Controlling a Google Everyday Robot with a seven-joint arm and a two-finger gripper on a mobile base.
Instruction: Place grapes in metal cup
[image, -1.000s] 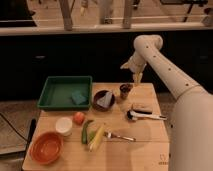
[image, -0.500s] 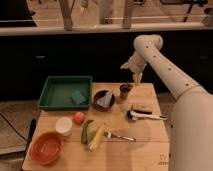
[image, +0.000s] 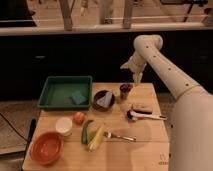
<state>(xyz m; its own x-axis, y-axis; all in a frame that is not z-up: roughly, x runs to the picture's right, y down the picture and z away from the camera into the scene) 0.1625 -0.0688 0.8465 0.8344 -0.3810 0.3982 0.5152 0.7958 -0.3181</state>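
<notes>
Left to right on the table (image: 150, 135): orange bowl (image: 46, 147), green tray (image: 65, 92), white container (image: 64, 125), dark bowl (image: 103, 100), then metal cup (image: 125, 90) near the back edge. Above and right of the cup, hovering gripper (image: 137, 78).

Smooth white rounded arm segments end in a pale hand (image: 137, 78).

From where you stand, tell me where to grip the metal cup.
Grip the metal cup across its side wall, probably coming from above: it stands upright and narrow, close beside the dark bowl. The gripper hangs just above and right of it.
</notes>
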